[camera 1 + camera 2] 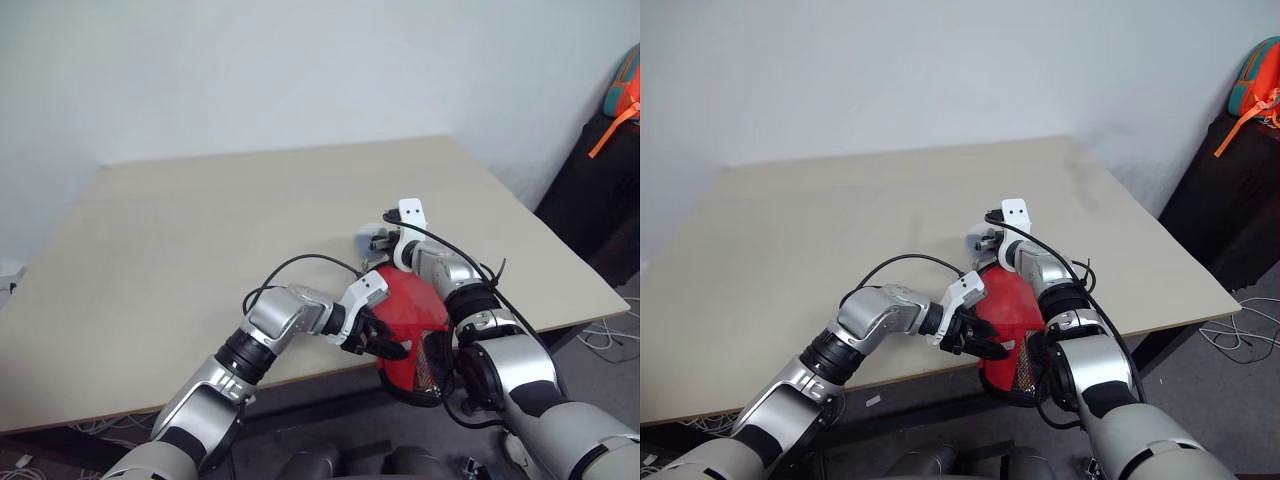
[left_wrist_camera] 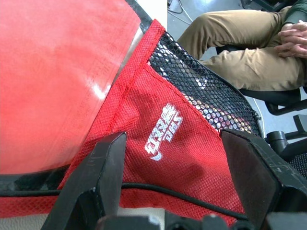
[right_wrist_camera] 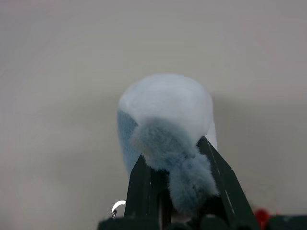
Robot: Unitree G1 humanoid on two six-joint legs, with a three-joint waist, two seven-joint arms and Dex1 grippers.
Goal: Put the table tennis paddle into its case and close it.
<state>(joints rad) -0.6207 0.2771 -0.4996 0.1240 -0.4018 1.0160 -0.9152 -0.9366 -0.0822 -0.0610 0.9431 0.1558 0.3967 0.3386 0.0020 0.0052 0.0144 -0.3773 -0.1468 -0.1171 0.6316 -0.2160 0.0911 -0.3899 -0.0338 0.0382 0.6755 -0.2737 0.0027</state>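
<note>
The case [image 1: 408,318], red fabric with a black mesh part, lies at the table's near edge and hangs partly over it. A smooth red face [image 2: 57,81], the table tennis paddle, sits inside it; its handle is hidden. My left gripper [image 1: 385,343] rests on the case's near side. Its fingers [image 2: 100,172] stand apart, and the red fabric [image 2: 163,124] and a black cord lie between them. Just beyond the case's far end, my right gripper [image 1: 380,243] is shut on a grey-and-white fluffy lump [image 3: 165,105] low over the table.
The beige table [image 1: 200,230] stretches to the left and far side. A black object with a teal and orange bag [image 1: 625,90] stands to the right. Cables [image 1: 610,338] lie on the floor. A seated person [image 2: 240,43] is on the table's near side.
</note>
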